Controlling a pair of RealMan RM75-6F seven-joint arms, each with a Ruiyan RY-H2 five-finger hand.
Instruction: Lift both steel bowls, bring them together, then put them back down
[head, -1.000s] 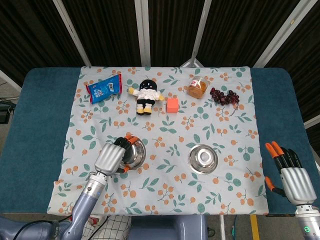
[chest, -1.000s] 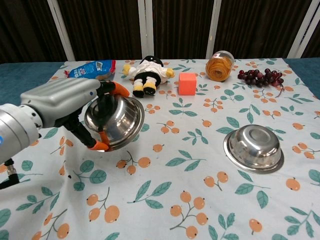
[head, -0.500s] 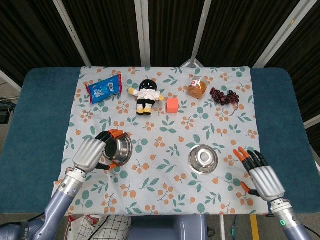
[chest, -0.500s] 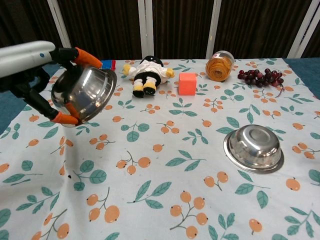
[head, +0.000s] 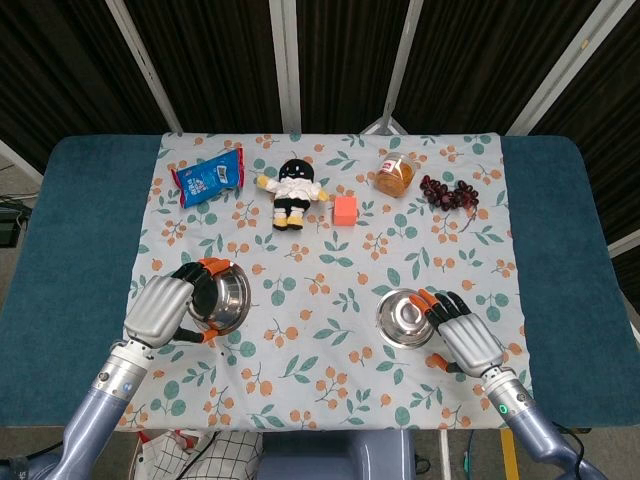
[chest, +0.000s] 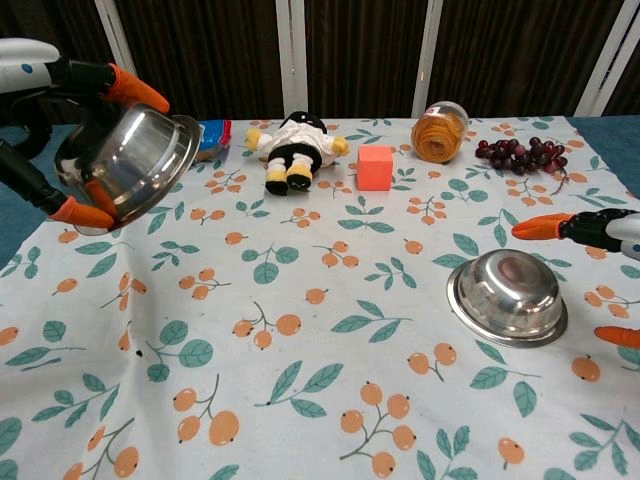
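Our left hand holds one bowl aloft, tilted; our right hand, fingers spread and holding nothing, reaches the second bowl. Next, we judge, it must close on that rim and lift.

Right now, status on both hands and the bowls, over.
Left hand grips left steel bowl, lifted and tilted. Right hand open beside right steel bowl, which sits on the cloth. Nothing between the bowls.

Left hand raised with fingers curled in a grip; right hand low, fingers spread
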